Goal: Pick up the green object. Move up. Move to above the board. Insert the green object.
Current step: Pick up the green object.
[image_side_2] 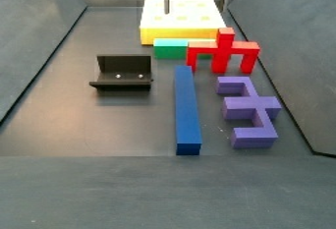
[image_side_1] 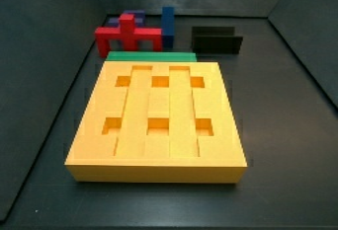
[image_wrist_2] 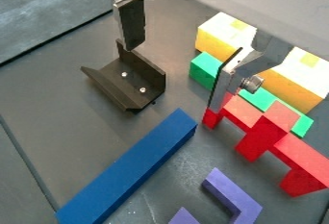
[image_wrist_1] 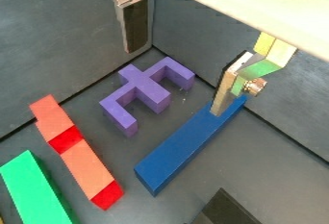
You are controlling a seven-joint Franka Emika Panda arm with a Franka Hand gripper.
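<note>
On the dark floor, the green object (image_side_1: 149, 54) lies flat, its length running crosswise against the board's (image_side_1: 158, 115) far end. The gripper (image_wrist_2: 180, 60) hovers above the pieces, fingers (image_wrist_2: 131, 21) apart, empty.

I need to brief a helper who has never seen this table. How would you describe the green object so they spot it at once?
Start at the big orange-yellow board with square holes. The green object lies on the floor flat against the board's end, between it and the red piece; the gripper hangs nearby, holding nothing. It is the only plain green bar, unlike the long blue bar and the purple piece.
</note>
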